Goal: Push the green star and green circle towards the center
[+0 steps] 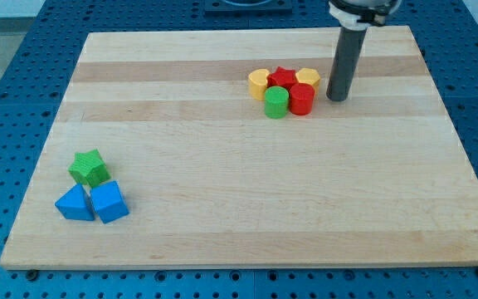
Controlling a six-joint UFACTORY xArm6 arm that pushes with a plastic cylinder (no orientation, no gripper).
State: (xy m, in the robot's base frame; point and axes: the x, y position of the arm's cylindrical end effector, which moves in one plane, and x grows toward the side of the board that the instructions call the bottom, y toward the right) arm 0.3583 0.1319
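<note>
Blue perforated metal surrounds a pale wooden counter [247, 208] with lengthwise grain bands. Near the view's bottom left, the green star block [89, 168] touches a blue triangular block [75, 203] and a blue cube [109, 202]. Toward the top, right of centre, the green cylinder block [276, 102] huddles with a red cylinder [302, 99], a red star [282, 79] and two yellow blocks [259, 83] [308, 78]. My tip [337, 98] rests just right of this cluster; there is no gripper, only the dark rod.
</note>
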